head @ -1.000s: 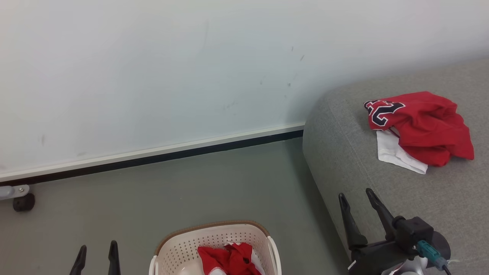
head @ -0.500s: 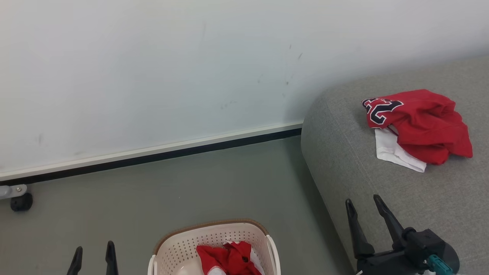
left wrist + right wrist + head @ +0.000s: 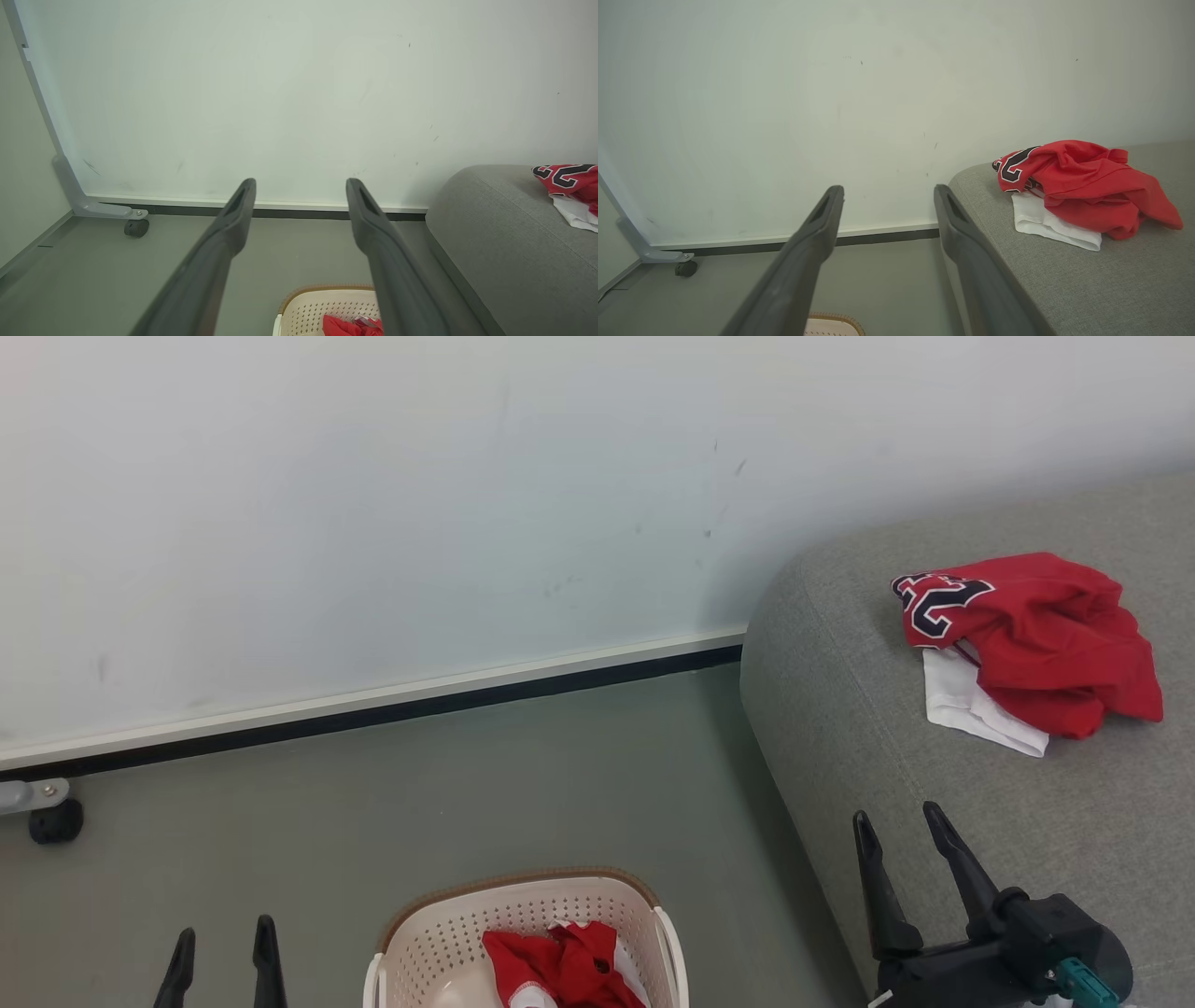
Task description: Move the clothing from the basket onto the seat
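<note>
Pale, scuffed wall (image 3: pixel 373 523) takes up the upper part of the head view, with a white skirting board (image 3: pixel 373 698) and a dark strip beneath it along its foot. Below it spreads a grey-green floor (image 3: pixel 467 784). On the right stands the grey woven seat (image 3: pixel 934 784), its rounded corner close to the wall. The cream basket (image 3: pixel 439 933) with its brown rim sits on the floor at the bottom edge, left of the seat and apart from it.

Of the clothing, the red jersey (image 3: pixel 1036 635) lies crumpled on top of the seat, well back from its front edge, navy-and-white lettering turned toward the wall and a white panel poking out on the near side. The other red piece (image 3: pixel 551 966), trimmed in white, lies bunched inside the basket, toward its right side.

The right gripper (image 3: pixel 894 814) shows at the lower right, over the near part of the seat; its two dark fingers point upward and stand wide apart with nothing between them. The left gripper (image 3: pixel 224 938) shows at the lower left, over bare floor just left of the basket, fingers likewise spread and holding nothing. A small black wheel (image 3: pixel 54 821) on a grey bracket rests by the skirting board at the far left
</note>
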{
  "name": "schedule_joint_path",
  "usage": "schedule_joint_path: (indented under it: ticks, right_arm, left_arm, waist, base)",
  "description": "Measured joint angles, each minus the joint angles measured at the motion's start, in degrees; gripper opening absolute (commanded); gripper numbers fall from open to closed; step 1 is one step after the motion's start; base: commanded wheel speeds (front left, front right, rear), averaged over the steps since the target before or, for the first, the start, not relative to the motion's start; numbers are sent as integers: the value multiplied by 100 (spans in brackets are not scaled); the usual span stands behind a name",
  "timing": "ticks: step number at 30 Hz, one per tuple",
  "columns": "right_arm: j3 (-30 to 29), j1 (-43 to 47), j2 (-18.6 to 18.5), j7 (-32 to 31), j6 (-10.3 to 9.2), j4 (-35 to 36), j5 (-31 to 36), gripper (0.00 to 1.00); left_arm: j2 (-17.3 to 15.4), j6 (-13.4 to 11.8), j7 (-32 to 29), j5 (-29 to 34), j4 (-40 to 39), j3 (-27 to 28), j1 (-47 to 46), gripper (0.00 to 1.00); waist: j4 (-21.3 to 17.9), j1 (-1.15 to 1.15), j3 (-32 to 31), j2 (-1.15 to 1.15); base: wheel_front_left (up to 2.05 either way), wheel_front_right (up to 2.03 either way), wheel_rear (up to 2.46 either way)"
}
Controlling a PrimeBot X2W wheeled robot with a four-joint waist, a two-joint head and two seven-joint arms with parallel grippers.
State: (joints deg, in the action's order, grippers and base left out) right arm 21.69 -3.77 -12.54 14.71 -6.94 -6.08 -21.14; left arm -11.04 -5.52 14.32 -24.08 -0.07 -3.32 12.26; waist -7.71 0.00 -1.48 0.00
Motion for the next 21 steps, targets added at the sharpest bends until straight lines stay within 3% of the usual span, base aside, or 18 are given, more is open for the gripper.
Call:
schedule_joint_path:
  ticks: [21]
  right_arm:
    - [-103, 107, 40, 0, -12, 170, 97, 100]
  left_arm:
    - [36, -1, 18, 87, -202, 46, 122, 100]
  waist:
    - [24, 0, 119, 0]
  base:
    - [0, 0, 0]
